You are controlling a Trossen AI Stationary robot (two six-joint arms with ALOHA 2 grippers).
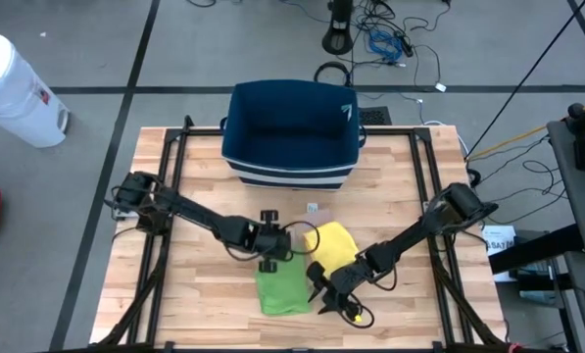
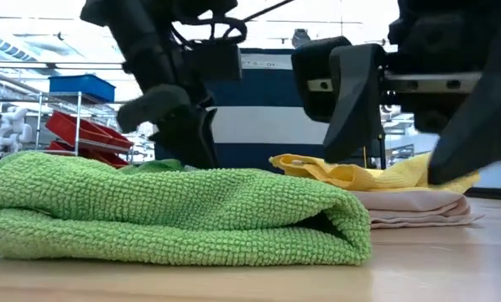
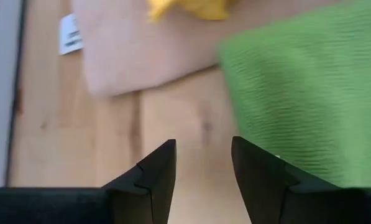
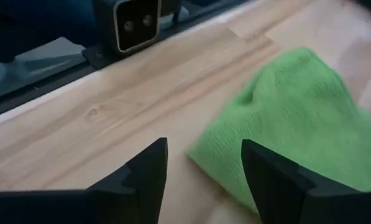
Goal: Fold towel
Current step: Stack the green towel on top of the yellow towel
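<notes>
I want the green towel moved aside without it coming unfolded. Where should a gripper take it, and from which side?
Probably by the folded edge of the green towel, which shows rounded and closed at its right end in the low view, toward the yellow cloth; the layers part toward the left. Come in level from the closed side, one finger under, one over, pinching all layers together.

Left dark six-joint arm reaches in from the left edge toward mid-table; its left gripper point(image 1: 269, 253) has jaws apart, empty. Right dark six-joint arm extends from the right edge; its right gripper point(image 1: 323, 290) likewise stands parted, holding nothing.
</notes>
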